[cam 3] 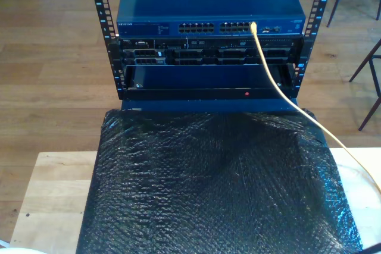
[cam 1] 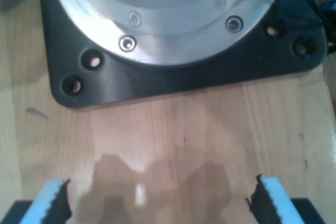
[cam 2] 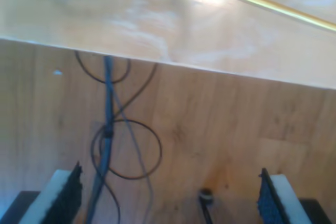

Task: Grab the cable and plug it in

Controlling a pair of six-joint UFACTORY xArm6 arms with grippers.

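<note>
The pale-yellow cable runs from a port on the front of the blue network switch down across the black sheet to the exterior view's right edge. A stretch of the cable lies on the wooden tabletop ahead of my second gripper. That gripper is open, holds nothing and hangs past the table edge, over the floor. My first gripper is also open and holds nothing. It hovers over bare wood, facing a black base plate with an aluminium ring.
The switch sits in a black rack above other units. Crinkled black sheet covers most of the wooden table. Thin dark wires and a blue lead lie on the floor below the table edge. Chair legs stand at the exterior view's right.
</note>
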